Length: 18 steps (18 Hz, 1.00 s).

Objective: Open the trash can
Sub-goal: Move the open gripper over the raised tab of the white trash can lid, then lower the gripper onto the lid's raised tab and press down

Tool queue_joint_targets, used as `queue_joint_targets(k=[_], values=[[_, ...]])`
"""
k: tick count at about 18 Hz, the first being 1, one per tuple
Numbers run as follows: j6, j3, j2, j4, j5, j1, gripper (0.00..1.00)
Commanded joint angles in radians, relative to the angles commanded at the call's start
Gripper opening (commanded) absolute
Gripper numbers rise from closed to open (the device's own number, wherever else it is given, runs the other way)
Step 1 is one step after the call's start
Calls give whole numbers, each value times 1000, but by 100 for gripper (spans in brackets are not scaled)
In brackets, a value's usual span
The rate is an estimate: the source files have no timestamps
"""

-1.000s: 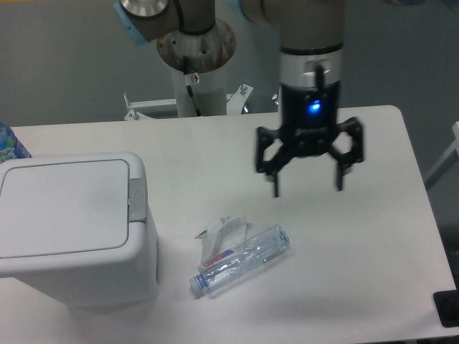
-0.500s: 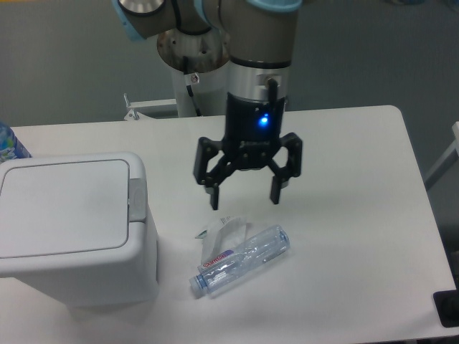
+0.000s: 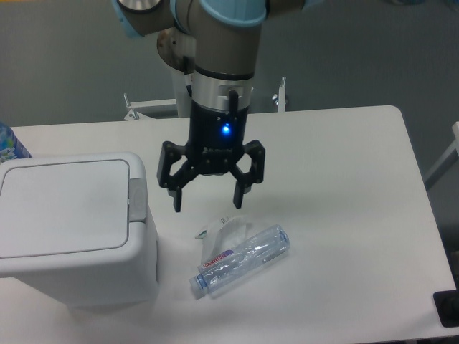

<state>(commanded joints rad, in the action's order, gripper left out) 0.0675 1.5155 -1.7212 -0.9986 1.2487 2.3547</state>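
Observation:
The trash can is a big boxy white bin at the left of the table, its flat lid down and a grey push latch on the lid's right edge. My gripper hangs open and empty above the table, just right of the latch and a little above it. Its fingers point down and touch nothing.
A crushed clear plastic bottle with a loose label lies on the table below the gripper. A blue-labelled bottle peeks in at the left edge behind the bin. The robot base stands at the table's far side.
The gripper has swept left across the table, from the right-centre toward the trash can's latch, staying open. The bin and bottle have not moved.

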Motion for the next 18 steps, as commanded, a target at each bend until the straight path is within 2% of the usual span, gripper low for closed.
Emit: queue_joint_targets(k=[18], values=[[-5,18,0,0,11,-49,100]])
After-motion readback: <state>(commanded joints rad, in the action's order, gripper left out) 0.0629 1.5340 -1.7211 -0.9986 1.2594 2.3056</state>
